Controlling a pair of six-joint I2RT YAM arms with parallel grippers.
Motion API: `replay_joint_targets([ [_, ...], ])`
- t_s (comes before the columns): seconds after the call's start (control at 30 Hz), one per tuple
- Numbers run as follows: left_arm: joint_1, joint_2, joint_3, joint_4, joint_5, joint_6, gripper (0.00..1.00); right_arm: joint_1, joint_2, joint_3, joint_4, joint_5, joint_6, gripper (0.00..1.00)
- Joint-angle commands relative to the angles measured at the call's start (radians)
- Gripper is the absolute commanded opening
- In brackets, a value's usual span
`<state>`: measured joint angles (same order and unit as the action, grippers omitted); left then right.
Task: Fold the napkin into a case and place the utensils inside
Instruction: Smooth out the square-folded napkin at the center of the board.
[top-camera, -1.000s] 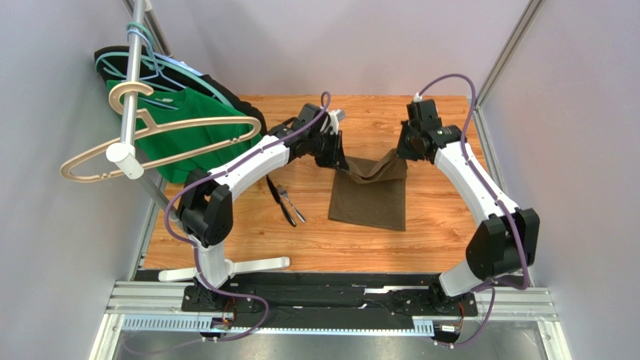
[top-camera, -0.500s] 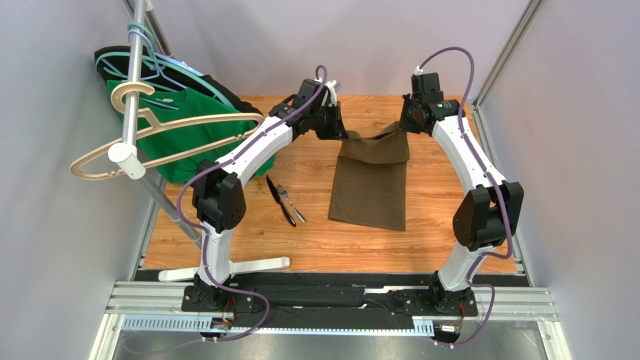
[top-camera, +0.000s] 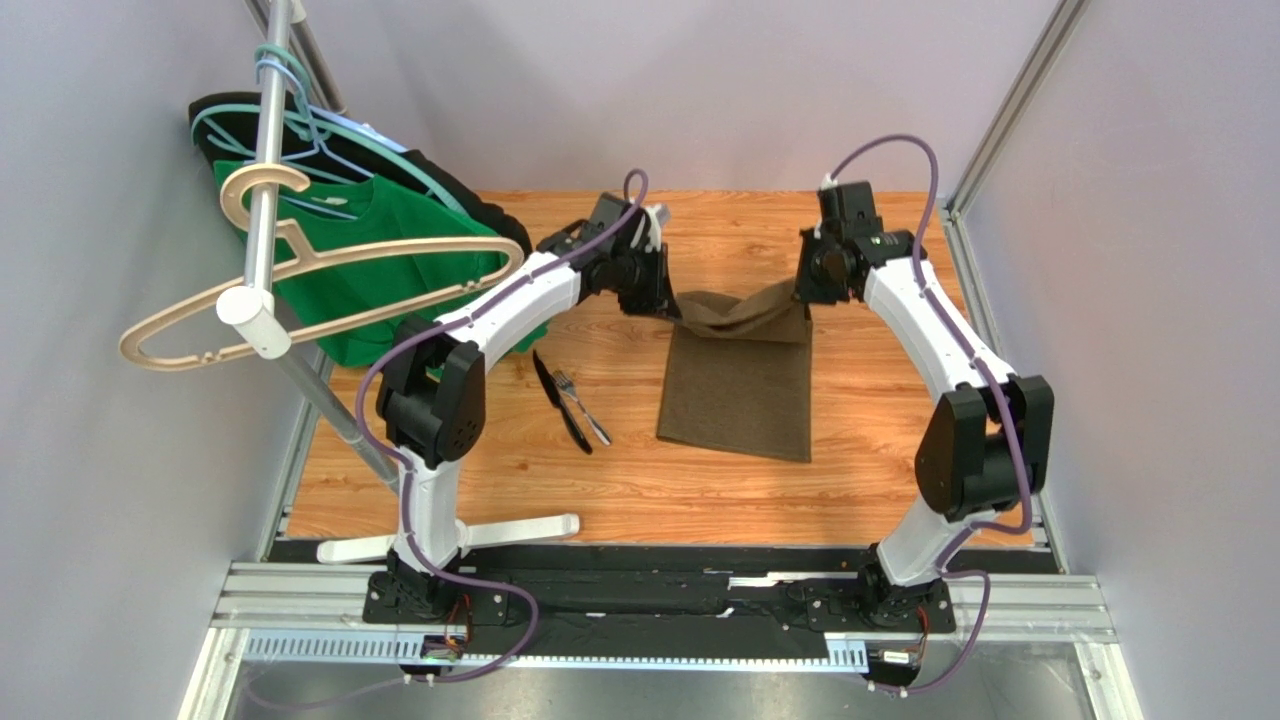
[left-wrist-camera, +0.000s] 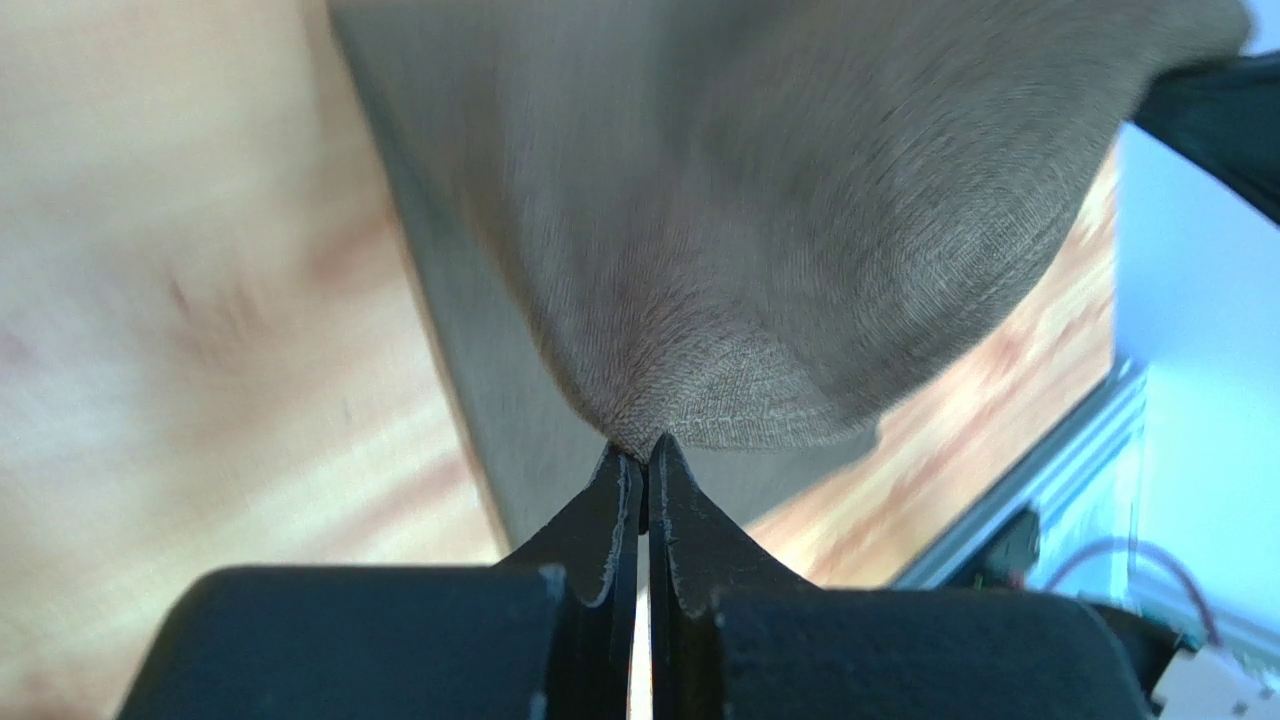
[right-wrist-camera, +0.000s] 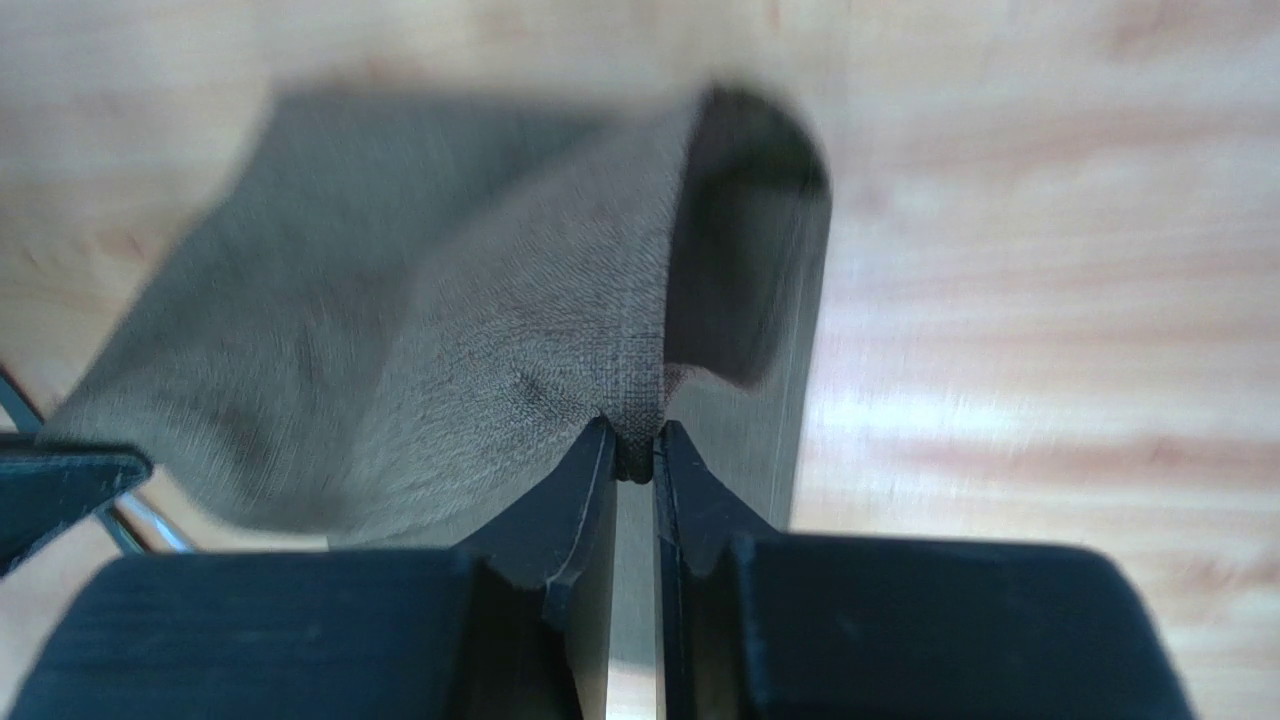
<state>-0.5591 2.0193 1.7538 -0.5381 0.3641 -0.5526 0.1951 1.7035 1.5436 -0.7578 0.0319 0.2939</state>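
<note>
From the overhead camera I see the napkin (top-camera: 735, 398) in the middle of the wooden table (top-camera: 451, 488), its near part lying flat on the boards and its far edge lifted off them. My left gripper (top-camera: 675, 305) has the far-left corner and my right gripper (top-camera: 800, 290) has the far-right corner, so the far edge hangs between the 2 of them in a shallow sag. On the left wrist camera the 2 fingers are pressed almost together with a tight pinch of olive-brown weave caught at their tips, and the cloth billows away from that point above the table. The right wrist camera shows much the same: narrow jaws, a fold of the cloth's edge nipped between the tips, and the fabric dropping away to the left with a dark hollow where it curls over. Both wrist views are blurred away from the fingertips, so I cannot tell how many layers each pinch holds. The utensils (top-camera: 570, 405) lie on the table to the left of the napkin, near it but apart from it, and neither gripper touches them. I make out 2 slim pieces, a fork and a dark piece just beside it, both slanted and drawing together toward their far ends. At the far left a green shirt (top-camera: 383, 278) hangs from the metal rack pole (top-camera: 268, 165), with a pale hanger (top-camera: 226, 192) hooked on the same pole.
</note>
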Motion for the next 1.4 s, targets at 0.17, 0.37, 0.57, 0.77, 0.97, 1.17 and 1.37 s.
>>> replay_joint_targets([
  [0.17, -0.076, -0.149, -0.296, 0.062, 0.078, -0.038, 0.00, 0.000, -0.240, -0.356, 0.005, -0.089, 0.070, 0.00],
  [0.37, -0.105, -0.152, -0.376, 0.082, 0.128, -0.056, 0.00, 0.000, -0.336, -0.556, 0.014, -0.115, 0.077, 0.00],
  [0.57, -0.119, -0.168, -0.442, 0.073, 0.078, -0.038, 0.00, 0.000, -0.369, -0.683, 0.052, -0.134, 0.091, 0.00],
  [0.77, -0.120, -0.160, -0.487, 0.073, 0.067, -0.024, 0.00, 0.003, -0.378, -0.715, 0.048, -0.122, 0.128, 0.00],
  [0.97, -0.119, -0.148, -0.499, 0.070, 0.047, -0.012, 0.00, 0.003, -0.347, -0.770, 0.075, -0.141, 0.168, 0.00],
  [1.17, -0.117, -0.126, -0.508, 0.082, 0.055, -0.015, 0.00, 0.003, -0.306, -0.774, 0.074, -0.098, 0.171, 0.00],
  [1.37, -0.117, -0.125, -0.540, 0.095, 0.049, -0.021, 0.00, 0.003, -0.281, -0.790, 0.075, -0.070, 0.192, 0.00],
])
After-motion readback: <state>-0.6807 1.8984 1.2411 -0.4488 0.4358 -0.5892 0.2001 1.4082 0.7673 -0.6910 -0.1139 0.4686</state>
